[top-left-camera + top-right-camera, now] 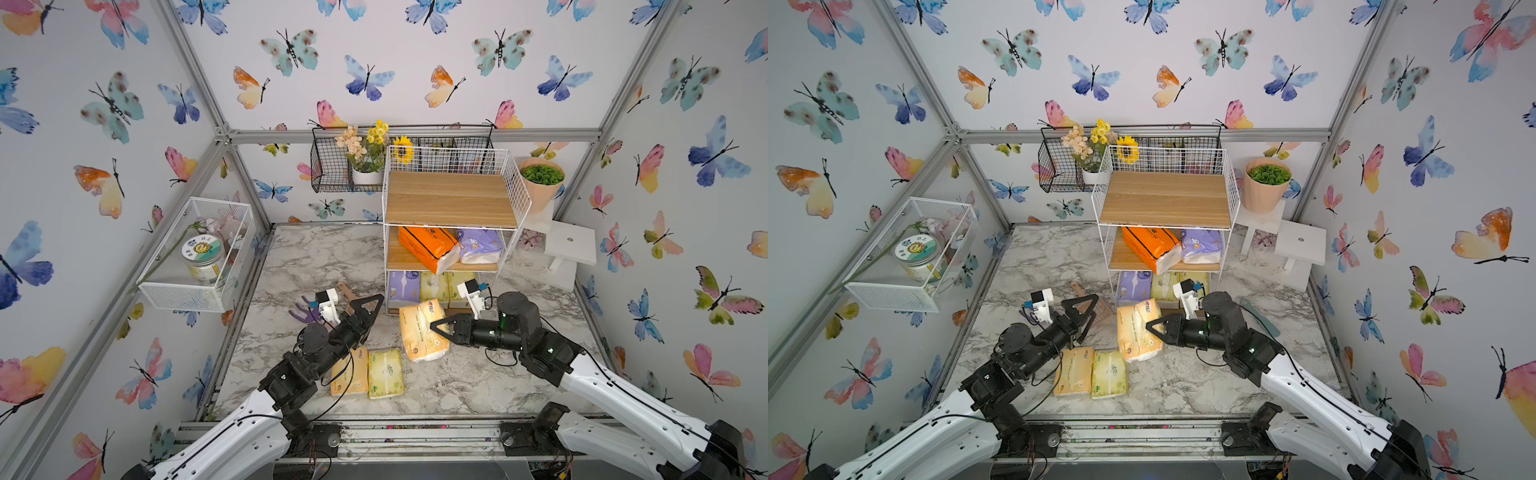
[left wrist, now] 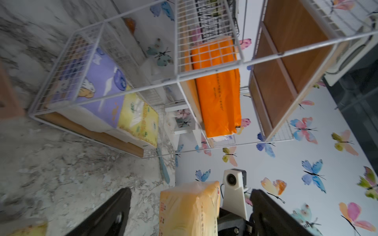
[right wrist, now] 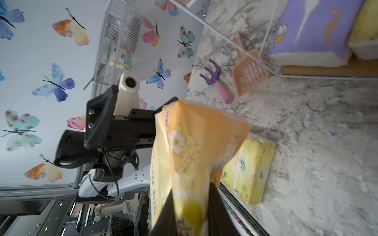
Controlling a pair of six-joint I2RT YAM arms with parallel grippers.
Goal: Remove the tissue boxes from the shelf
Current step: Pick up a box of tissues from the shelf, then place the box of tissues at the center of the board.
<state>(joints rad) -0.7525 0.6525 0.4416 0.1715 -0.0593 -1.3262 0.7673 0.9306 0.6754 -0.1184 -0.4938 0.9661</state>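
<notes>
Three of the eight tissue packs are already sitting off the shelf (image 1: 453, 199). Your right jaws are closing narrowly on a peach-orange pack (image 1: 419, 332) just in front of the bottom tier, pinching its wrapper from one side. Its long axis is running from the shelf toward the front edge in both top views. I cannot tell whether its lower end is touching the worktop (image 1: 299, 257). Your left jaws are standing wide apart and holding nothing; in the left wrist view they are facing that pack with a gap on each side.

Another peach pack (image 1: 353, 382) and a yellow-green pack (image 1: 385, 374) are lying flat on the worktop, side by side and touching, with their long axes pointing toward the shelf. On the middle tier, the bright orange pack (image 1: 428, 247) is lying skewed, one end poking over the front edge, with a lilac pack (image 1: 480, 245) beside it. On the bottom tier, a second lilac pack (image 1: 403, 286) is sitting next to more yellow-green packs (image 1: 434, 286).
</notes>
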